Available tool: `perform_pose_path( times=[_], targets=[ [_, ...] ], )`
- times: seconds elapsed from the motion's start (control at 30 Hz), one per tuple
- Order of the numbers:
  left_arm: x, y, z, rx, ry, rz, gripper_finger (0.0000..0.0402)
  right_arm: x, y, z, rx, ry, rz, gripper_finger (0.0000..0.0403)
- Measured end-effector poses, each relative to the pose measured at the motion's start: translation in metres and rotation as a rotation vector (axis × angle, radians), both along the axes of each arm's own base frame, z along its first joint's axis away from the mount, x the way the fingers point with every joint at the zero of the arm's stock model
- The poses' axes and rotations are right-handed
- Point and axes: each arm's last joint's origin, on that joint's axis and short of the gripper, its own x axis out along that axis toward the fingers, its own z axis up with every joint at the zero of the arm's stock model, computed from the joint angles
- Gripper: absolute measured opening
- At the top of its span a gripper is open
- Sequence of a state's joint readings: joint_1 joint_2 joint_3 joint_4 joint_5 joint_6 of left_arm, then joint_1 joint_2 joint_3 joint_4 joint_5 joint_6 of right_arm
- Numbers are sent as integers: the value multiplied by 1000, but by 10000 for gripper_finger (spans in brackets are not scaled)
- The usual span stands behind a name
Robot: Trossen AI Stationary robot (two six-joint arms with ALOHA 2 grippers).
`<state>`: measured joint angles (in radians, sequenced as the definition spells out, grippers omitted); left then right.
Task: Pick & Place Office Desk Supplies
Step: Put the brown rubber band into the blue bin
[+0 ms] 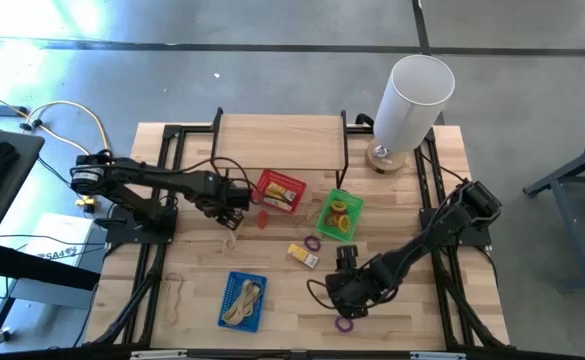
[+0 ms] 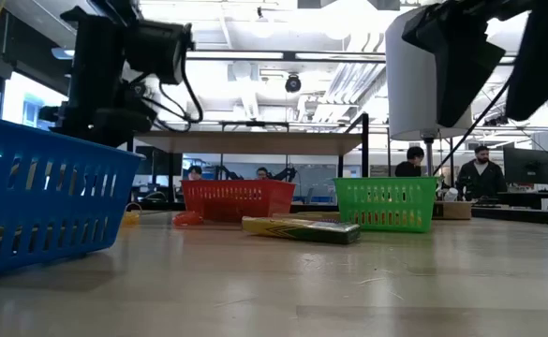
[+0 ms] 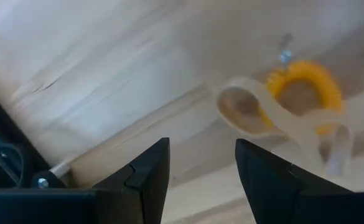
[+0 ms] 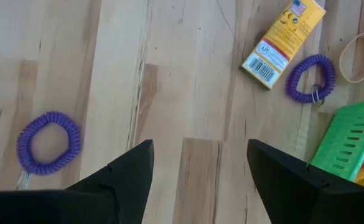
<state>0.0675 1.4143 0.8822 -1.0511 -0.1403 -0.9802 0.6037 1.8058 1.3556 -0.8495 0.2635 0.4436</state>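
Jaws apart on both grippers, nothing between them. Left gripper [image 3: 197,177] hanging over bare wood beside the red basket [image 1: 280,191], pointed at an orange coil loop [image 3: 306,93] with a pale tan band [image 3: 262,115] lying across it. Right gripper [image 4: 197,171] low over the table's near middle, with one purple loop [image 4: 48,142] off to one side of the fingers and a second purple loop [image 4: 310,78] farther ahead, just beside a small yellow block [image 4: 283,37] and near the green basket [image 4: 353,140]. Tan bands already lying in the blue basket [image 1: 242,301]; yellow and orange pieces in the green one.

Likely trouble: thin loops lying flat on wood, easy to skate out from under closing fingers or get pushed along rather than lifted. Overlap of band and orange loop inviting a double pick, or a snag dragging one piece away. Purple loop nearest the right gripper not centred between the fingers, so a straight descent probably missing it. Second purple loop so close to the yellow block that a wide approach could nudge both.
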Motion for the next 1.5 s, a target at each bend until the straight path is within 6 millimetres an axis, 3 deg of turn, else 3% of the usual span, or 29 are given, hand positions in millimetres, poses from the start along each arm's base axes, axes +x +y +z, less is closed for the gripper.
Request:
perform_pose_path(
  times=[0.43,0.9,1.5],
  targets=[
    [8,9,-15,2,-124,-38,174,-5,6,0,-41,-23,-11,246],
    [10,-8,-15,24,-144,-32,174,-5,6,0,-44,-22,-5,246],
    [8,-9,-24,20,-173,49,174,-4,7,1,-36,-29,10,246]
  ],
)
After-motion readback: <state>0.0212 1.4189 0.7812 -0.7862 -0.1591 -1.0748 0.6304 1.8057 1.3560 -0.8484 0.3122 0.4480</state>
